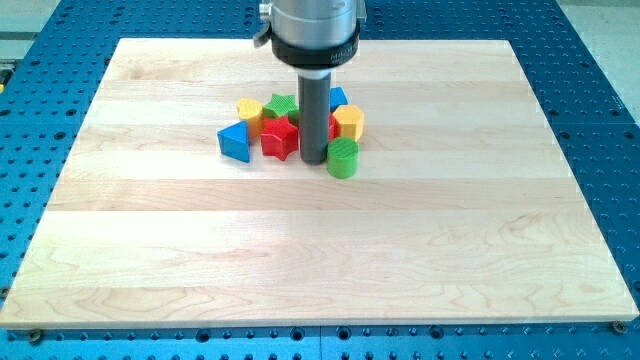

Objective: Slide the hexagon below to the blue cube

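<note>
A cluster of blocks sits on the wooden board in the upper middle of the camera view. The yellow hexagon (348, 122) stands at the cluster's right. The blue cube (338, 98) shows just above it, mostly hidden behind the rod. My tip (314, 160) rests on the board between the red star (280, 138) and the green cylinder (343, 158), just left of the cylinder and below-left of the hexagon. A red block (333, 127) peeks out right of the rod.
A blue triangle (235, 141) lies at the cluster's left, a yellow block (249, 110) above it, and a green star (283, 106) beside that. The board (320, 260) lies on a blue perforated table (40, 60).
</note>
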